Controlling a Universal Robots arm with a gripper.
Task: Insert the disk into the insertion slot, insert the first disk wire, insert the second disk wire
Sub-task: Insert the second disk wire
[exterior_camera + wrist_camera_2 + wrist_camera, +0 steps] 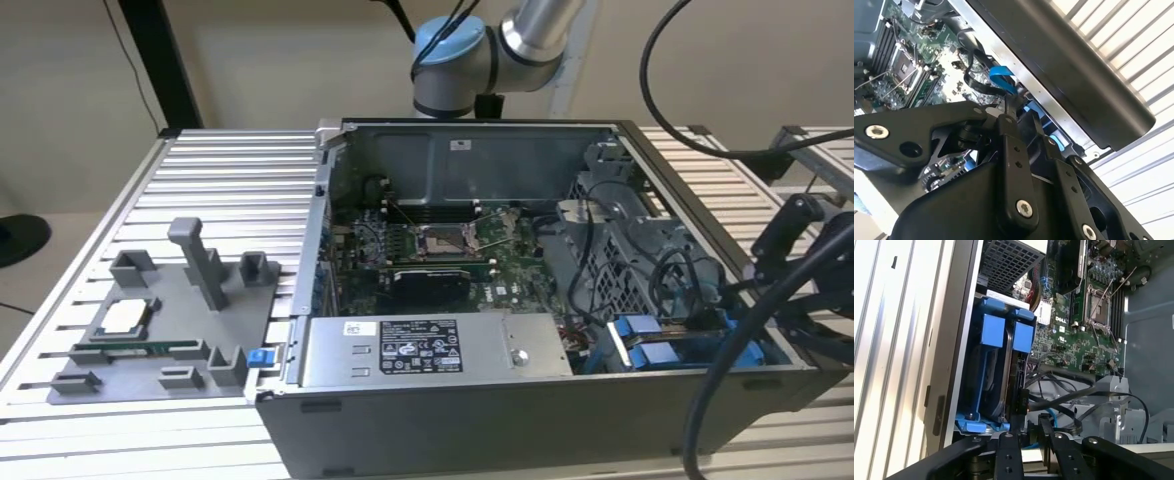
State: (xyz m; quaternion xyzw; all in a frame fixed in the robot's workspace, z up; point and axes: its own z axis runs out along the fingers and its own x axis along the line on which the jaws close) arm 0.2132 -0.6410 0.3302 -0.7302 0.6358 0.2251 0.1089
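Disk seated in its bay, gripper close by.
The disk (1013,371) stands on edge inside the blue-railed insertion slot (985,365) at the computer case's (534,420) corner; the gripper (1029,437) hovers beside black cables (1064,395), fingers (1006,455) slightly spread, holding nothing.

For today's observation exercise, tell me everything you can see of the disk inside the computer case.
The disk stands on edge in the insertion slot, seen edge-on in the first wrist view as a thin dark slab. A bright blue plastic carrier with square tabs frames it, matching the slot's blue rails alongside. It sits at the case's corner on the exterior view's right, beside the motherboard. Black cables run close to its end; whether any is plugged in cannot be told.
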